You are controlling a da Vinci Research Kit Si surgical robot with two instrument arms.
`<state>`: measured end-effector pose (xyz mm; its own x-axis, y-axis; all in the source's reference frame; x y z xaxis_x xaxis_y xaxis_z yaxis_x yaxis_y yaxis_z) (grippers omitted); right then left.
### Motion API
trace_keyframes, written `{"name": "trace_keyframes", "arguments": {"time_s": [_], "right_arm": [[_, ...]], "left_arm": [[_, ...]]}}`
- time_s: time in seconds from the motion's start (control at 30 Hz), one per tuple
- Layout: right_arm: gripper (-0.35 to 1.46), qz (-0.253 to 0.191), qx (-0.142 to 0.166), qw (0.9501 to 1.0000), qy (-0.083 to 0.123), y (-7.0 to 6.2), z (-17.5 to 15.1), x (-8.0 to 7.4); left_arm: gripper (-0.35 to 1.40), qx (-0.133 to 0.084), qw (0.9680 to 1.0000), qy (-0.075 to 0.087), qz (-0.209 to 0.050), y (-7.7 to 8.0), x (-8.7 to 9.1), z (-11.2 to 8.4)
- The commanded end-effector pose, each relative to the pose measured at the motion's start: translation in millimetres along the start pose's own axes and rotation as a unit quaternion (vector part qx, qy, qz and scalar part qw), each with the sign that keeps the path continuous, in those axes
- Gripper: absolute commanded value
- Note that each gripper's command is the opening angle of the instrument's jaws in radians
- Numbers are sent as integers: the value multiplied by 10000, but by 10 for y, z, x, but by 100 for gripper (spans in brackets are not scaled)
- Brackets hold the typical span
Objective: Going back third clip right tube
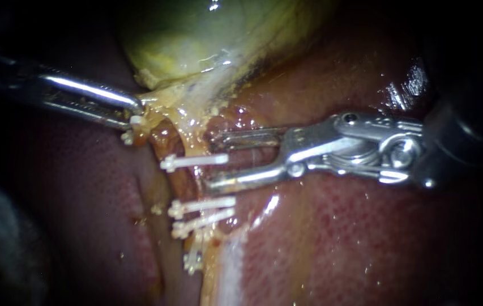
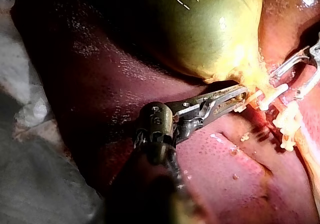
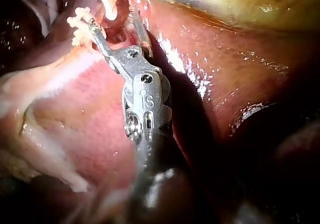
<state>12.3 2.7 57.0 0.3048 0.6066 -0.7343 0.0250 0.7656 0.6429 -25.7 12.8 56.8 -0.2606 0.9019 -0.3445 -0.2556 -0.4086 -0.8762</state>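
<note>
The yellow-green gallbladder (image 1: 196,34) lies over the red liver (image 1: 337,243). From its neck a pale tube (image 1: 182,184) runs down, and several white clips sit across it. My left instrument (image 1: 135,110) is shut on yellowish tissue at the gallbladder's neck, with a small clip (image 1: 131,127) just beneath it. My right instrument (image 1: 212,161) stands open beside the tube. The upper clip (image 1: 193,161) lies closed on the tube, and its end reaches between the jaw tips. Two more clips (image 1: 201,212) sit close together below it. In the right wrist view the open jaws (image 3: 112,16) flank the clips (image 3: 80,21).
A lower clip (image 1: 192,260) sits further down the tube. A pale band of tissue (image 1: 233,266) runs alongside it over the liver. In the left wrist view my right instrument (image 2: 295,66) shows beyond the clips (image 2: 287,126). Dark background lies at the far left.
</note>
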Motion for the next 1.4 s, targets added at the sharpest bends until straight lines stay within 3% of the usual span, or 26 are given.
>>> {"name": "trace_keyframes", "arguments": {"time_s": [0.03,0.17,0.27,0.6,1.27,1.4], "right_arm": [[50,-80,-18,9999,-105,-1,-6,0],[50,-487,-83,9973,-535,-6,-32,-3],[50,-636,-82,9957,-675,-11,-49,-7],[50,-773,-51,9947,-681,-22,-73,-10],[50,-752,-109,9948,-674,-22,-81,-6],[50,-752,-109,9948,-673,-22,-82,-7]], "left_arm": [[-35,-5,10000,-1,1,0,0,0],[-35,-5,10000,-1,2,0,0,0],[-35,-5,10000,0,2,0,0,0],[-35,3,10000,4,4,-1,-1,2],[-35,67,10000,35,39,-17,-4,58],[-35,50,10000,20,51,-19,-7,61]]}}
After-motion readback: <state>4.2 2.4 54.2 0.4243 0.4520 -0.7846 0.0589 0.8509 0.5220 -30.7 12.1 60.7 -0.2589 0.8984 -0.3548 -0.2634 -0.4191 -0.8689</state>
